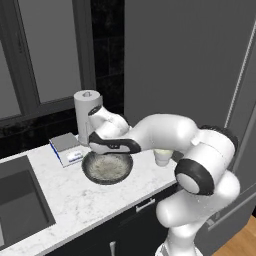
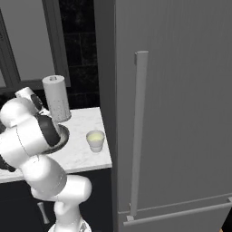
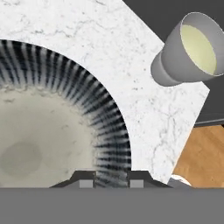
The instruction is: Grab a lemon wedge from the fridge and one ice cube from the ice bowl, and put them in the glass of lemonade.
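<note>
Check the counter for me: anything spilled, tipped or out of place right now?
Nothing stands out. The glass of lemonade stands upright on the counter, no spill around it. The ice bowl sits flat, and the fridge door is closed.

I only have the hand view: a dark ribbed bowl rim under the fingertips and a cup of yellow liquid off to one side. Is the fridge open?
Observer: No. In the right base view the fridge door is shut, with its long bar handle on the front.
Operator: Where is the cup relative to it?
Observer: The glass of lemonade stands at the end of the counter, close beside the fridge's side wall.
Operator: Anything else near the bowl?
Observer: In the left base view a paper-towel roll stands upright behind the ice bowl, and a flat box lies beside the bowl on its left.
</note>
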